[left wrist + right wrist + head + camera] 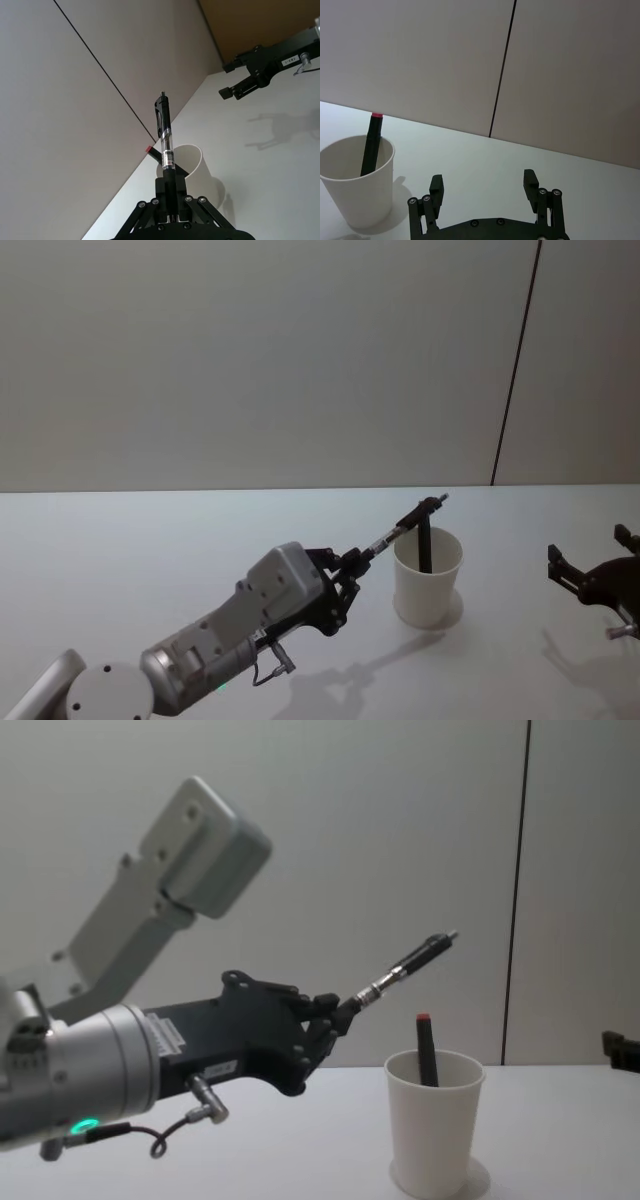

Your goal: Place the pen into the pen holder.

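Two slender things mattered: the pen [405, 528], pinched at its lower end by the left hand [358, 562], and a dark marker [425, 550] with a red tip standing inside the pen holder [428, 590], a white paper cup. We judged the pen was held by one end so that its free, clipped end could lead over the rim. It slanted upward from the fingers toward the cup, its far end above the opening rather than in it, so the drop had not yet been made. The cup stood upright on the white counter [150, 560], just beyond the left hand. The right hand [590, 560] hovered over the counter well to the right of the cup, its fingers spread with nothing between them, and we took it for parked.

The chest view gave us what the head view could not: the height. From the side, the pen's far end sat above the rim and the marker's red tip poked out over it. The left wrist view showed the pen lined up along the hand's axis with the cup beyond it. The right wrist view let us see the marker leaning against the inside wall of the cup.
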